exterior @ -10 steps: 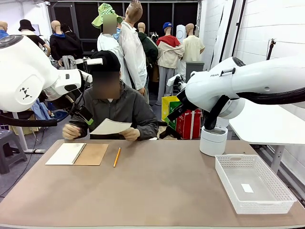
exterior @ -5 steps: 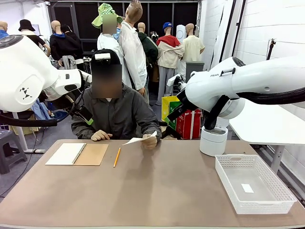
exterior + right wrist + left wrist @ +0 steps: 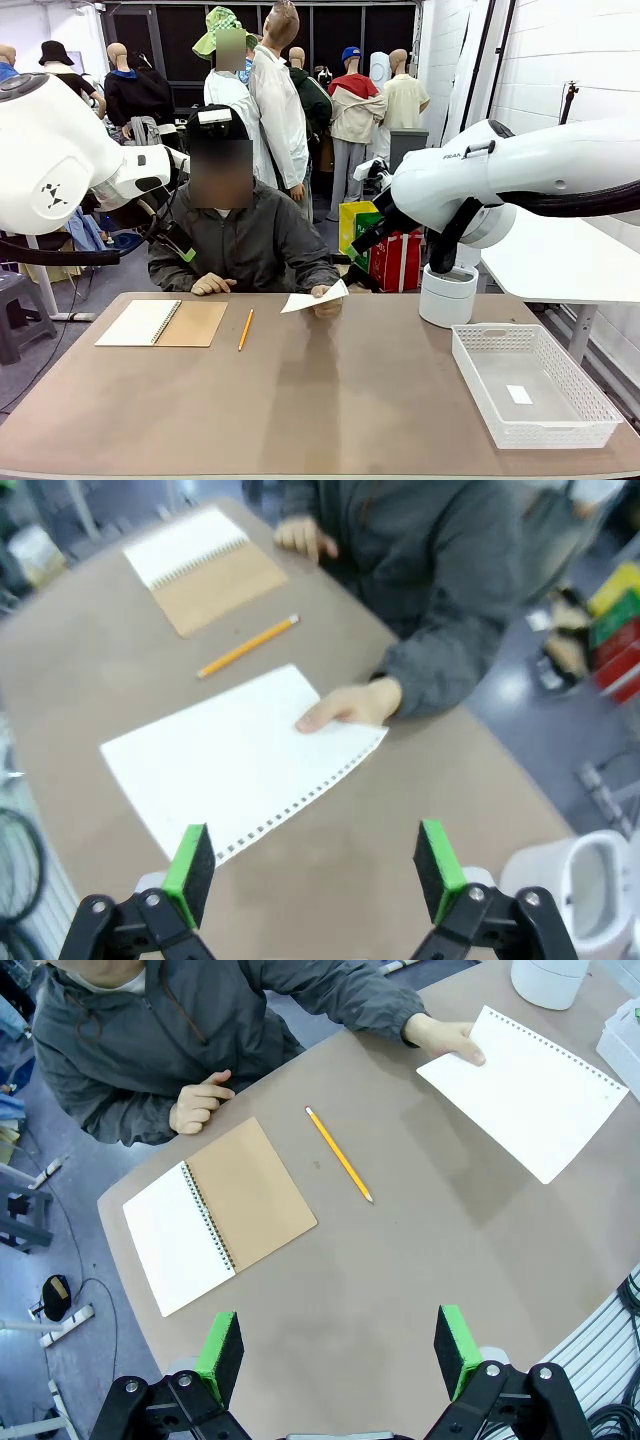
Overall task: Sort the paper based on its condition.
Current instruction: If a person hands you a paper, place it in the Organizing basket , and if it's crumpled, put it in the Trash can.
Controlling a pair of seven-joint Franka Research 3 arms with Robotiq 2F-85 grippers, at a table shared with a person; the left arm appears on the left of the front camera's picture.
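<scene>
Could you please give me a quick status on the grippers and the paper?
Left gripper open, high over table. Right gripper open, to the right of the paper. Person's hand holds paper by one corner. Basket unobstructed.

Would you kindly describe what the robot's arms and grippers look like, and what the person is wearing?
Both arms are glossy white with rounded joints and black cabling. The left gripper and right gripper are black, each finger tipped with a bright green pad. The person's sleeve belongs to a dark grey zip jacket.

Both arms raised; left pincer (image 3: pixel 340 1345) agape, right pincer (image 3: pixel 315 875) agape, empty.
</scene>
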